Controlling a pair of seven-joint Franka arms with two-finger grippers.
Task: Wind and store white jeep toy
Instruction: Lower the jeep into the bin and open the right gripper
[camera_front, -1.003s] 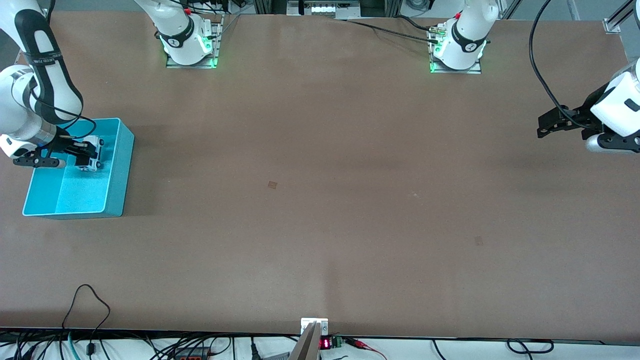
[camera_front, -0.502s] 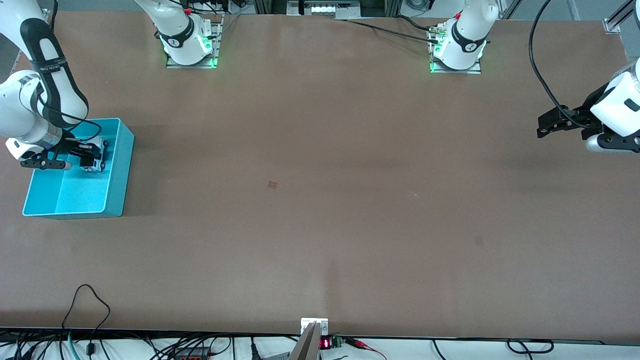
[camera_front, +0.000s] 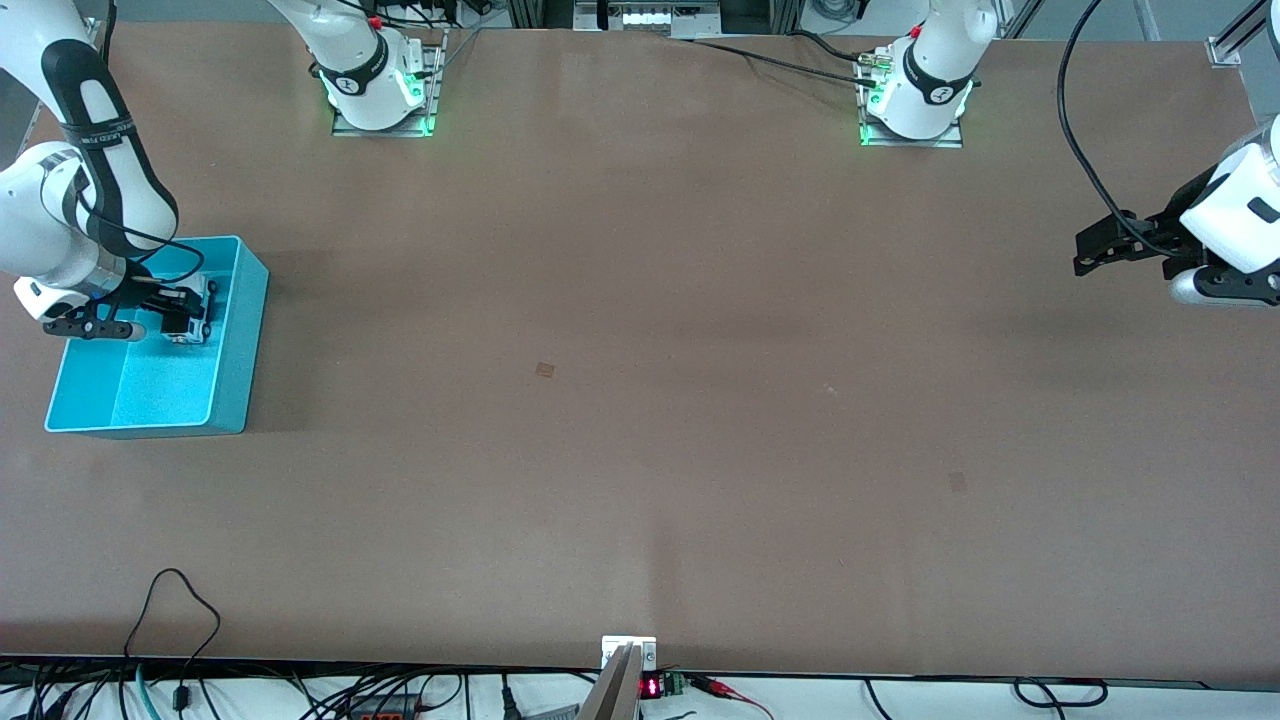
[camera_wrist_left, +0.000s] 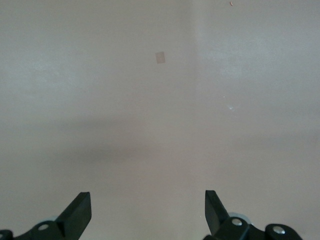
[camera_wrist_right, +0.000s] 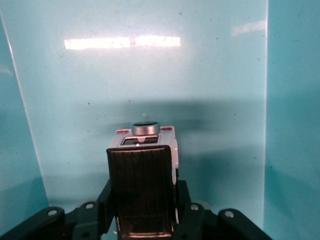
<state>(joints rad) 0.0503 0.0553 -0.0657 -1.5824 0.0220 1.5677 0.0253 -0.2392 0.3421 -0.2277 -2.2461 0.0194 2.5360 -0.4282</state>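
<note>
The white jeep toy (camera_front: 192, 316), white with a black roof, is inside the cyan bin (camera_front: 252, 310) at the right arm's end of the table. My right gripper (camera_front: 180, 315) is shut on it, low in the bin. In the right wrist view the jeep (camera_wrist_right: 142, 170) sits between the fingers (camera_wrist_right: 106, 200), just above the bin's floor (camera_wrist_right: 150, 70); I cannot tell whether its wheels touch. My left gripper (camera_front: 1081, 255) is open and empty, and waits above the table at the left arm's end. Its wrist view shows the spread gripper (camera_wrist_left: 147, 210) over bare table.
The brown table (camera_front: 640, 400) carries only the bin. The bin's walls (camera_wrist_right: 290, 100) stand close beside the jeep. Cables hang along the table's edge nearest the front camera (camera_front: 180, 600).
My right gripper has sunk a little deeper into the bin with the jeep and shifted slightly away from the right arm's end. It has hardly moved in the last half second. The left arm has not moved.
</note>
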